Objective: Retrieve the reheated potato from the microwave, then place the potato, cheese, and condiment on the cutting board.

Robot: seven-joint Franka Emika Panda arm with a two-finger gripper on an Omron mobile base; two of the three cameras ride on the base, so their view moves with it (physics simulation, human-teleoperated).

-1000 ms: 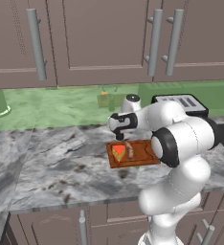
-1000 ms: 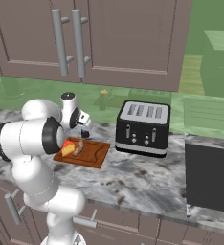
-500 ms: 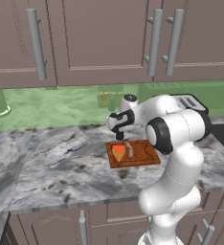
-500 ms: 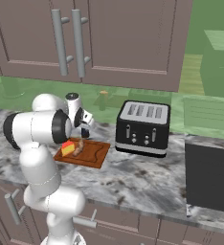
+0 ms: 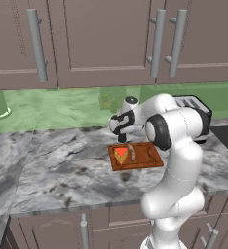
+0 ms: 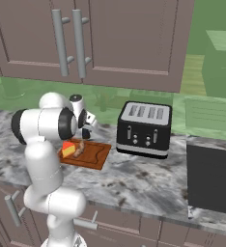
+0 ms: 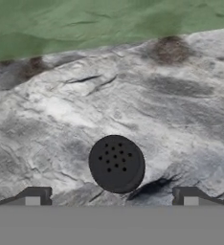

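Hand view: a black round perforated cap, judged to be the condiment [image 7: 116, 163] shaker seen from above, is seen standing on the marble counter [image 7: 61, 110] between and just ahead of the widely spread fingertips [image 7: 35, 195], not yet gripped. On the cutting board [image 5: 147, 155] the cheese [image 5: 121, 155] and the potato [image 5: 132, 153] are already laid side by side, with the gripper [image 5: 121, 139] held just behind the board. Only the condiment is judged left to be grasped and placed there.
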